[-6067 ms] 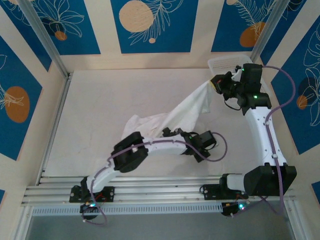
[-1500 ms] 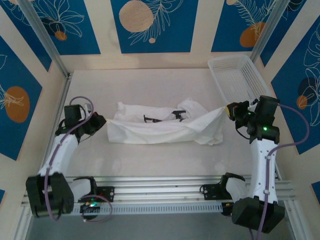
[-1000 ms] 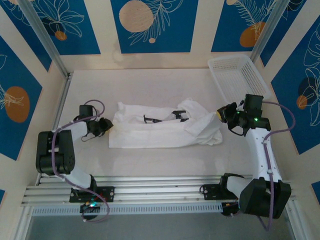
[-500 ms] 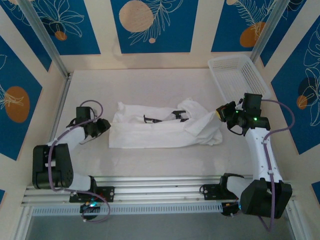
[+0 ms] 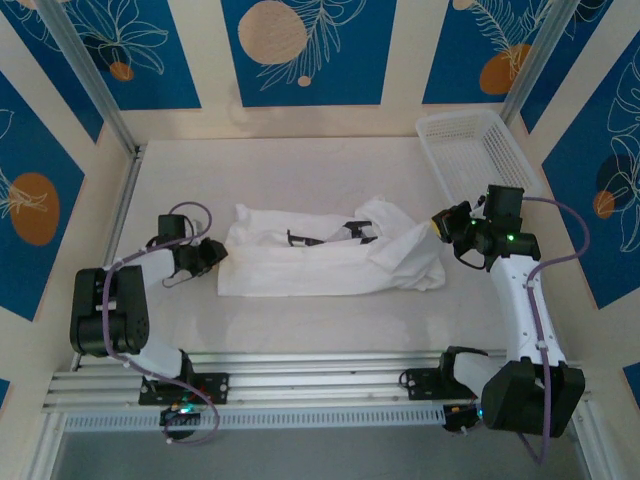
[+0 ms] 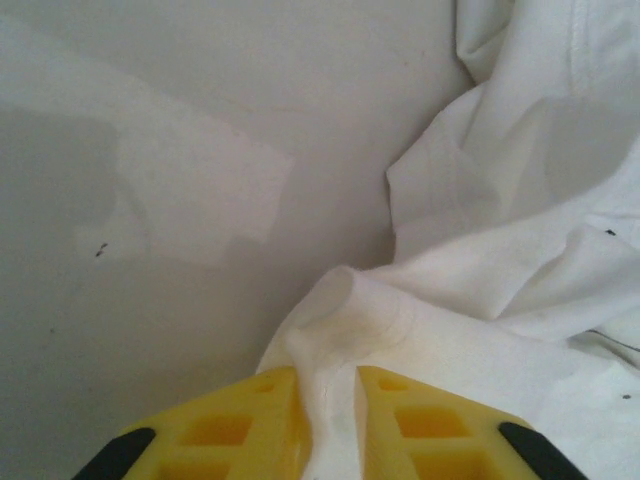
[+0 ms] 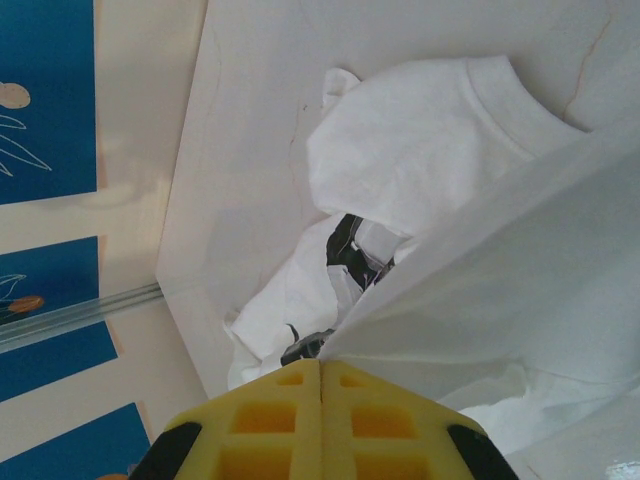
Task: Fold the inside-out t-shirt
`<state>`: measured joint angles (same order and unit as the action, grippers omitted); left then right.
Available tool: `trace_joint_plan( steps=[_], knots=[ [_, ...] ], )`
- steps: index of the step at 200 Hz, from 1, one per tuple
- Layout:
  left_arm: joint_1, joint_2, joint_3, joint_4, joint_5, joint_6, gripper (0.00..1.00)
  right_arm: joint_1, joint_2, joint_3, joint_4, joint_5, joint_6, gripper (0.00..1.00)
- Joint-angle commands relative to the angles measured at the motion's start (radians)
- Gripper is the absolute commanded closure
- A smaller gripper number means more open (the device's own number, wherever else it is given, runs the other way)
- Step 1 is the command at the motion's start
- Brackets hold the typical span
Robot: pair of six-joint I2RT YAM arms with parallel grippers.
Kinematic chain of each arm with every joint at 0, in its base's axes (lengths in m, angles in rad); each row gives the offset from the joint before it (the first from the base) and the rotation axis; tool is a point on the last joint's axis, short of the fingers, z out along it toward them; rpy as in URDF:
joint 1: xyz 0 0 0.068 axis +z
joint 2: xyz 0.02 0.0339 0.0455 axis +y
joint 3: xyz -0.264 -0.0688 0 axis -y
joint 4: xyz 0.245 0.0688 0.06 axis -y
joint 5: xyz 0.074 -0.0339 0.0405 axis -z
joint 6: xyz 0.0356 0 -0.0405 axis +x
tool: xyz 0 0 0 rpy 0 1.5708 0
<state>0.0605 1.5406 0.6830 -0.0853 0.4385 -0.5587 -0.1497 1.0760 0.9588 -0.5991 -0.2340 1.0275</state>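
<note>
Since half a second ago the left gripper (image 5: 205, 257) has edged inward and is now closing on the shirt's (image 5: 320, 265) left edge, with cloth bunched between its fingers (image 6: 270, 400). The right gripper (image 5: 443, 222) pinches the right edge. The shirt lies rumpled across the mid-tabletop (image 5: 300, 170). It looks thin, light and limp, so hems or corners are probably the best places to hold it. Dark patches (image 5: 352, 230), perhaps labels, are too small to read.
</note>
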Motion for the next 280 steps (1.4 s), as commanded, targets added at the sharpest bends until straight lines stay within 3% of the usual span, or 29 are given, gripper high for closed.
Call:
trace_joint_plan(
  steps=[1,28,54,71,92,107,130,150,168,192,211,247,280],
  knots=[
    [-0.007,0.006,-0.004,0.026,0.032,-0.006,0.86,0.008,-0.015,0.028,-0.016,0.010,-0.006,1.00],
    [-0.007,0.006,-0.008,0.030,0.034,-0.006,0.90,0.009,-0.015,0.028,-0.015,0.010,-0.006,1.00],
    [-0.007,0.019,-0.019,0.036,0.046,-0.005,0.79,0.008,-0.014,0.028,-0.014,0.012,-0.007,1.00],
    [-0.008,0.024,-0.025,0.041,0.048,-0.005,0.78,0.010,-0.014,0.027,-0.014,0.009,-0.006,1.00],
    [-0.008,0.023,-0.023,0.038,0.047,-0.006,0.87,0.010,-0.015,0.031,-0.016,0.008,-0.006,1.00],
    [-0.008,0.011,-0.016,0.037,0.058,-0.011,1.00,0.010,-0.014,0.041,-0.017,0.008,-0.002,1.00],
    [-0.007,-0.077,0.029,-0.007,0.097,-0.043,1.00,0.011,-0.017,0.085,-0.015,0.004,0.034,1.00],
    [-0.008,-0.272,0.179,-0.149,0.071,-0.054,1.00,0.012,-0.023,0.190,0.017,0.003,0.113,1.00],
    [-0.008,-0.394,0.455,-0.287,-0.011,-0.015,1.00,0.004,-0.005,0.384,0.045,0.032,0.181,1.00],
    [-0.003,-0.387,0.892,-0.414,-0.077,0.026,1.00,-0.003,0.046,0.735,0.073,0.090,0.211,1.00],
    [-0.002,-0.373,1.133,-0.458,-0.140,0.043,1.00,-0.003,0.073,0.950,0.098,0.131,0.190,1.00],
    [-0.002,-0.458,1.222,-0.411,-0.255,0.039,1.00,-0.004,0.056,1.092,0.126,0.214,0.131,1.00],
    [-0.003,-0.535,1.200,-0.378,-0.334,0.045,1.00,-0.004,0.066,1.170,0.136,0.165,0.100,1.00]
  ],
)
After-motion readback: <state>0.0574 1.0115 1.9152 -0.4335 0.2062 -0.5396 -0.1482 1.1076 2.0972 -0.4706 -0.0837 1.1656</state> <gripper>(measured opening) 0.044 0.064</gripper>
